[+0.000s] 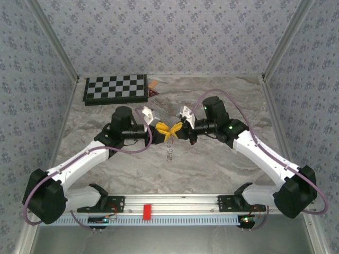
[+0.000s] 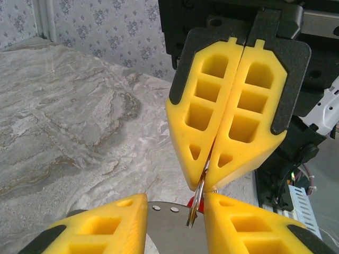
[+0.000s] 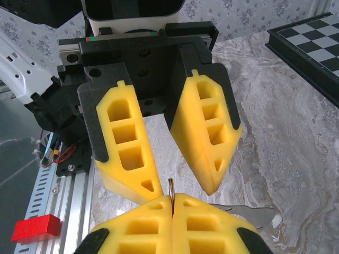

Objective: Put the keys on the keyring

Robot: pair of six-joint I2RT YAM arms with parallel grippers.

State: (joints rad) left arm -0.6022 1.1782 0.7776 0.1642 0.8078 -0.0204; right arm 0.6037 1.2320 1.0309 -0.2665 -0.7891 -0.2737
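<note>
High rear overview; two opposed wrist close-ups; jaws common to all.

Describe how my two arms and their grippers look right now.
The left arm and right arm match: white shells, black joints and bases, a purple cable looping along each. The left gripper and right gripper have yellow wedge-shaped fingers with square hollow pockets, backed by black plates. Small green lights glow on the right arm.
</note>
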